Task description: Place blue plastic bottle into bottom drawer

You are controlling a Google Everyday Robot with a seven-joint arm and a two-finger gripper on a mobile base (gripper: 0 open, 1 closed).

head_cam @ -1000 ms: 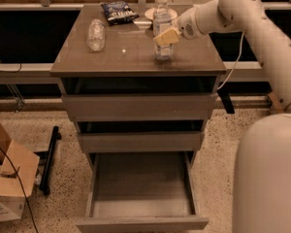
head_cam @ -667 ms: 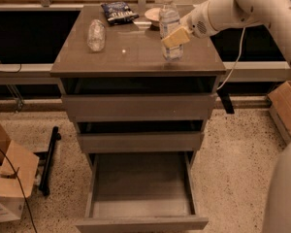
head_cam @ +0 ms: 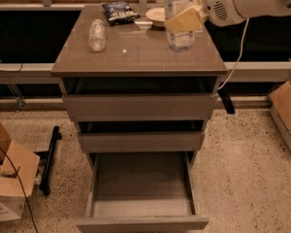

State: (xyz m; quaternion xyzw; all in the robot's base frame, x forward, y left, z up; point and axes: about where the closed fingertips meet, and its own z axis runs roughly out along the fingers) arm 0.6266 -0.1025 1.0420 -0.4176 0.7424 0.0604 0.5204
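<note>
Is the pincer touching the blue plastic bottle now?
Touching. The camera view shows the pincer's near pad lying flat across the blue plastic bottle, which has moved with it over the cabinet top.

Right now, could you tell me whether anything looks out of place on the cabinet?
Only the small bottle lying on its side, left on the cabinet top; the hand is at the upright bottle on the right.

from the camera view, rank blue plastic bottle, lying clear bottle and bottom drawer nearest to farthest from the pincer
The pincer is over the right of the cabinet top.
1. blue plastic bottle, right at it.
2. lying clear bottle, on the left.
3. bottom drawer, open, far below.
</note>
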